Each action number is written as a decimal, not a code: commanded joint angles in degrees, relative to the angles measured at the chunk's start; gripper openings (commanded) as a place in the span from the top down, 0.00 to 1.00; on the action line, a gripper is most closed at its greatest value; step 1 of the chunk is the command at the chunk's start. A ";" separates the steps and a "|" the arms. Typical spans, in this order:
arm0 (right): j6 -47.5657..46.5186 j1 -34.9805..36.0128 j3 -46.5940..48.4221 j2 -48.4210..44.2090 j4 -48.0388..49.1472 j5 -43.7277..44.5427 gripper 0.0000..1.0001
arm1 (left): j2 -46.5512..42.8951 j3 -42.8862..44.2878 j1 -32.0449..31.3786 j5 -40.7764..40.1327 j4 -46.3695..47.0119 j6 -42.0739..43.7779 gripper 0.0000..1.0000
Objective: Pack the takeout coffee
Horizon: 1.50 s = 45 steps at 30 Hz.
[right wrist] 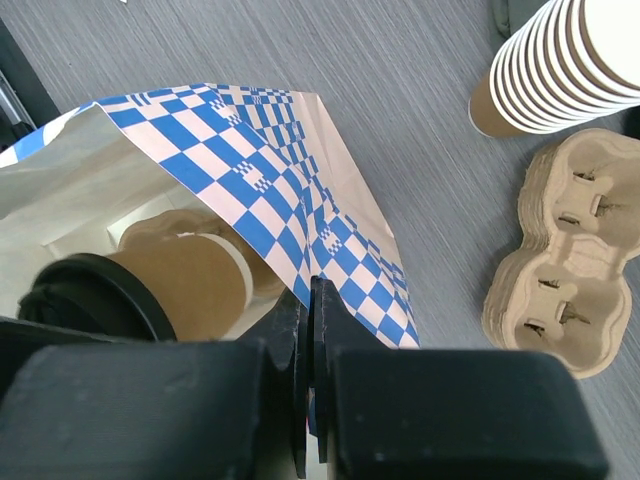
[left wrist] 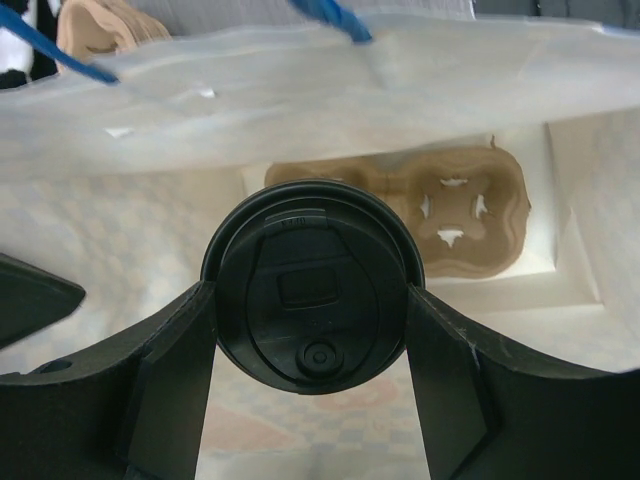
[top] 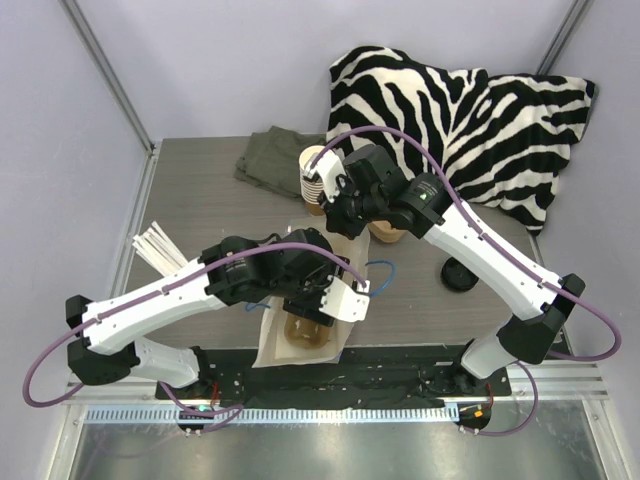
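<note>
The left hand (left wrist: 312, 335) is spread wide around the takeout coffee (left wrist: 305, 260), one finger pressed to the black lid at 9 o'clock and the other at 3 o'clock. The cup hangs inside the mouth of the paper bag (right wrist: 250, 150). The right hand (right wrist: 310, 300) is pinched tight on the bag's blue-checked edge and holds the mouth open. A cardboard cup carrier (left wrist: 455, 205) lies deep in the bag, at about 2 o'clock from the lid in the left wrist view. The cup looks set to go into one of its sockets.

Several things could go wrong from here:

- **Grip on the lid:** The fingers seem to bear on the lid and rim, not on the brown body. A jolt or a snag on the paper could pop the lid off and drop the cup.
- **Alignment with the carrier:** The cup is only roughly over one socket, and the other sits off to one side. Lowered off-centre, the cup could meet the bag floor or the carrier's edge and tip over on release.
- **Sagging bag wall:** A pale fold of bag wall droops across the view at 12 o'clock. If the right hand's pinch slips, that wall could fall onto the cup.

On the table (right wrist: 400, 80) outside the bag, the stack of cups (right wrist: 560, 60) and the spare carriers (right wrist: 565, 270) stand close to the right arm's elbow room.
</note>
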 commanded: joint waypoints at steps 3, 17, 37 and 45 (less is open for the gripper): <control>1.19 0.37 -1.06 -2.95 0.80 -2.22 0.99 | 0.08 -3.23 -0.36 -5.48 6.15 0.63 0.69; 0.93 0.37 -1.95 -3.04 0.98 -6.36 0.99 | 0.70 -13.96 1.66 -7.33 21.62 0.28 0.71; -1.80 0.37 -1.86 -2.08 0.72 -6.71 0.99 | 2.10 -17.04 9.40 3.47 22.24 -3.59 0.74; -3.03 0.29 -1.59 -1.37 0.72 -6.80 0.99 | 4.30 -17.30 12.29 5.15 21.98 -4.21 0.75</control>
